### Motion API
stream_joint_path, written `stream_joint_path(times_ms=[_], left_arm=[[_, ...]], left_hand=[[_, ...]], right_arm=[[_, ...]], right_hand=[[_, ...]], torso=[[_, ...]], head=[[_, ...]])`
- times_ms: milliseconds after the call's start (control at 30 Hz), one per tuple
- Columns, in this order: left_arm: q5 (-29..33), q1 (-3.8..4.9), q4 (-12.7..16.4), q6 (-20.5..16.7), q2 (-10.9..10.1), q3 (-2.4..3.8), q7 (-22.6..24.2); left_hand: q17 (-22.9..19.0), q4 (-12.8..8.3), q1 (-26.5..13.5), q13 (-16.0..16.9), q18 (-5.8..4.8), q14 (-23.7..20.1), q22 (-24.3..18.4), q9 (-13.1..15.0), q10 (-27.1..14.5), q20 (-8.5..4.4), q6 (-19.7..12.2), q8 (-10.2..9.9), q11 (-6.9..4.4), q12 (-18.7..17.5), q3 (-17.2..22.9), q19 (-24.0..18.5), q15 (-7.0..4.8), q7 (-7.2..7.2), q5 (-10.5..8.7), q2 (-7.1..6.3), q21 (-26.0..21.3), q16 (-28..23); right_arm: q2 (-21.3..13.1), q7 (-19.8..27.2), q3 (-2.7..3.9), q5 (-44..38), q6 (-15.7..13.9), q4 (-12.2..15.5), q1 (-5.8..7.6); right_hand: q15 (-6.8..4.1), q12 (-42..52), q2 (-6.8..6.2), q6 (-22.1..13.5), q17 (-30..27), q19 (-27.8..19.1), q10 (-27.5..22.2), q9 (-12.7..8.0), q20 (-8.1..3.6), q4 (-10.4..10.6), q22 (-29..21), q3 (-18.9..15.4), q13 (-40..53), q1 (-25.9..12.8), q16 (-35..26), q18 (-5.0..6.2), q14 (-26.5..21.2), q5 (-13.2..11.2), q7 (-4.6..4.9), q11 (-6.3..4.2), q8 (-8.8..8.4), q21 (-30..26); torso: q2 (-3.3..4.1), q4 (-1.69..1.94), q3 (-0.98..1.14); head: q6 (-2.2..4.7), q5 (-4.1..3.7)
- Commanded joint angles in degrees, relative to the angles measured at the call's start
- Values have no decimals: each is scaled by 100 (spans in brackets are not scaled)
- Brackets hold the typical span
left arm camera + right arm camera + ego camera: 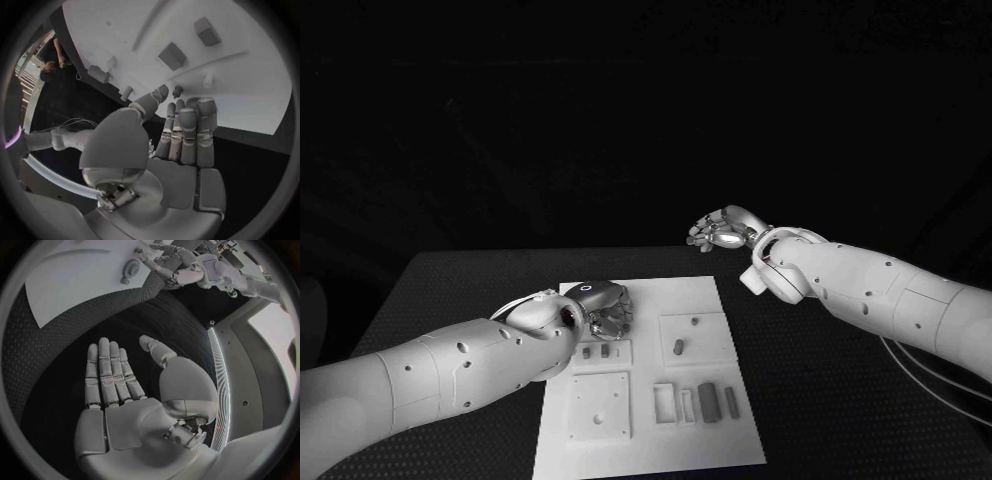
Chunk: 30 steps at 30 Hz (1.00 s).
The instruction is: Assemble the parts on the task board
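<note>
The white task board (pixel 718 440) lies in the middle of the black table. Small grey parts rest on it: two short pieces (pixel 596 352), an oval piece (pixel 678 347) and two dark bars (pixel 718 400) beside empty slots. My left hand (pixel 599 308) hovers over the board's far left part, fingers partly curled and holding nothing. In the left wrist view that hand (pixel 181 140) points at the board (pixel 250 100), where two blocks (pixel 171 55) stand. My right hand (pixel 723 229) is raised beyond the board's far right corner. In its own wrist view the hand (pixel 119 385) lies flat with nothing in it.
A square plate with holes (pixel 599 405) sits on the board's near left. Black table (pixel 862 400) spreads on both sides of the board. The right wrist view shows a board corner (pixel 75 280) and my left hand (pixel 187 270) beyond it.
</note>
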Motion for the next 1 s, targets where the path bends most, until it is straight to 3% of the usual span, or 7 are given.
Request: stream_joint_path(times_ms=[33, 533, 1000], left_arm=[[-173, -9, -11, 10, 27, 4, 116], [-196, -52, -166, -9, 117, 5, 142], [-197, -156, -319, 23, 218, 9, 166]], left_hand=[[-9, 0, -39, -8, 742, 45, 133, -6, -43, -5, 19, -27, 3, -20, -32, 54, -4, 0, -12, 12, 35, 29], [-24, 34, -10, -110, 818, 171, 127, -45, -9, 14, 49, -26, 16, -109, 25, 155, 9, 18, -5, 134, 121, 87], [-41, 46, 6, -144, 850, 242, 123, -68, 145, 10, 113, -5, 5, -103, 79, 205, -2, 41, 11, 248, 170, 111]], right_arm=[[1, 39, 1, 4, 66, 12, -2], [10, 44, 1, 4, 74, 31, -2], [13, 48, 1, 5, 79, 37, -2]], right_hand=[[24, 35, -2, -32, 6, -50, -21, -9, 3, 25, -2, 4, -11, -7, -40, 26, -22, 27, 52, 30, 18, -29], [26, 39, 2, -31, 8, -51, -21, -10, 5, 31, 0, 2, -17, -11, -45, 27, -20, 26, 52, 30, 20, -33], [27, 43, 5, -30, 11, -51, -21, -12, 6, 35, 3, 1, -23, -12, -49, 28, -16, 26, 52, 31, 22, -35]], torso=[[-2, 3, 0], [-6, 8, -1], [-5, 7, -2]], head=[[-5, -13], [-1, -34], [-9, -57]])
